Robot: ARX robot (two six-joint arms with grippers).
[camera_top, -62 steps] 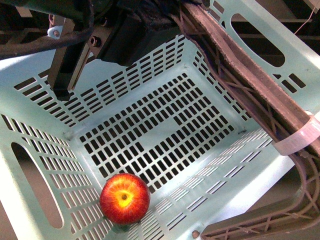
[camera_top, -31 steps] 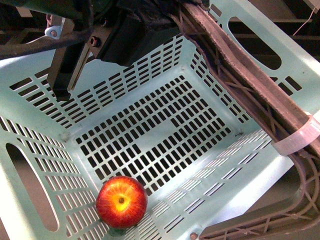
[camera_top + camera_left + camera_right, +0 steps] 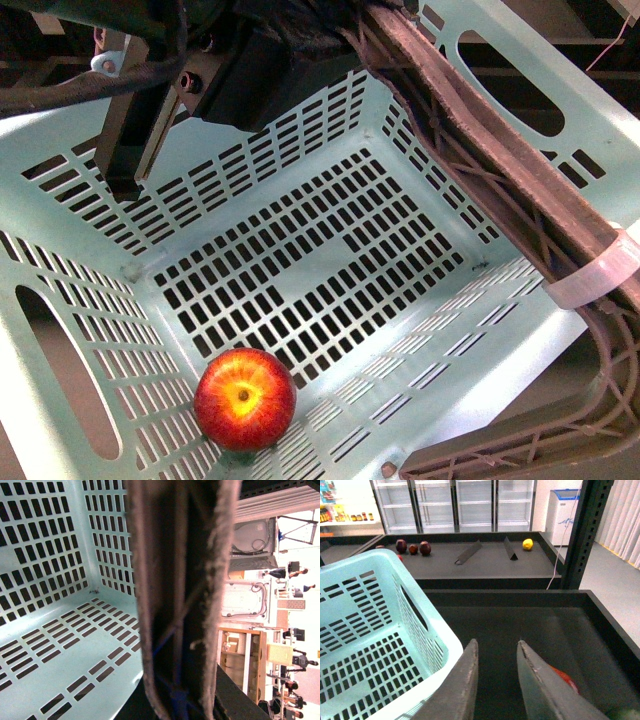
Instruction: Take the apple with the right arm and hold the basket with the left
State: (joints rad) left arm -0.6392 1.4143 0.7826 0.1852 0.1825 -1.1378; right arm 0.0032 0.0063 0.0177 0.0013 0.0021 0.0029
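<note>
Three views split the scene between them. Only the front view showed the apple: round and red, with a yellow-orange blush around its stem dimple, lying on the slotted floor of the basket in the corner nearest the camera, on the left side, against the wall. That view also showed the left pincer, a dark boxy housing with bolts, cables and a flat grey-tan finger, hanging over the basket's far left wall. The brown ribbed handle ran down the right side, with a white tie around it.

The left wrist view gave only the handle, close and blurred, beside a pale aqua wall and floor. The left pincer was clenched on it.

The right wrist view showed the right pincer released, its two fingers apart with nothing between them, held over a black shelf just beside the basket's outer wall. A reddish fruit peeked from behind one finger. Further back lay a yellow fruit and some dark round fruit.

Against the frame a second earlier, the apple sat in much the same spot, and the basket had shifted only slightly.
</note>
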